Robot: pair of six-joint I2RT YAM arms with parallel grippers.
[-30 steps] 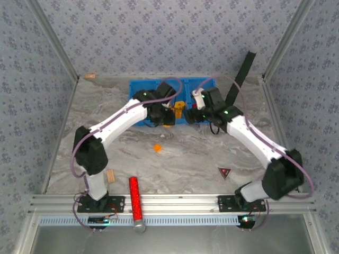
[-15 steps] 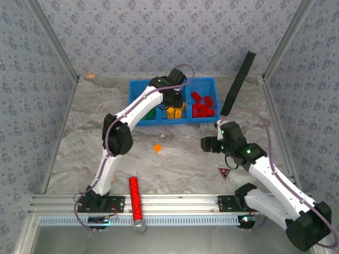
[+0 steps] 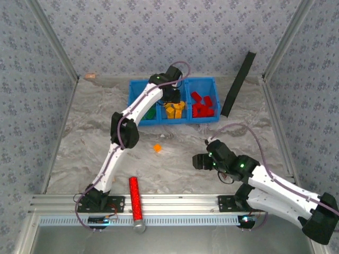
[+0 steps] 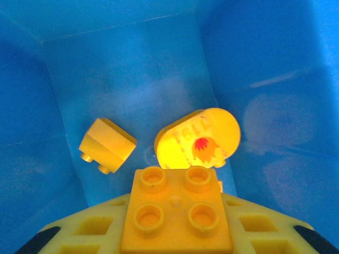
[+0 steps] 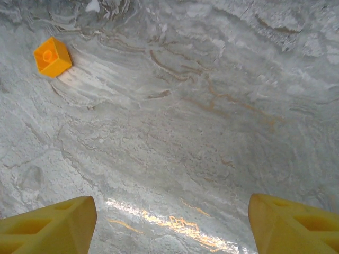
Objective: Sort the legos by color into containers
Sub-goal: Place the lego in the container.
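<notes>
— Since a second ago the right gripper (image 3: 197, 161) has retreated toward its base, fingers spread and empty. The orange brick (image 5: 52, 56) lies ahead-left on the table (image 5: 175, 132), hollow underside showing, squarish.
— And the left gripper (image 3: 172, 100) clamps a yellow brick (image 4: 177, 211), studs facing the wrist camera, inside the middle compartment (image 4: 132, 69).

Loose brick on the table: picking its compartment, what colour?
The brick is orange, clearest from the right wrist.

The left gripper (image 4: 176, 225) has its fingers (image 4: 85, 233) cut off by the bottom edge, either side of the yellow brick (image 4: 176, 211) between the jaws. The right gripper (image 5: 172, 214) is cropped likewise. Green bricks (image 3: 151, 113) beside the left jaws lie mostly hidden behind the left arm (image 3: 139, 103)
</notes>
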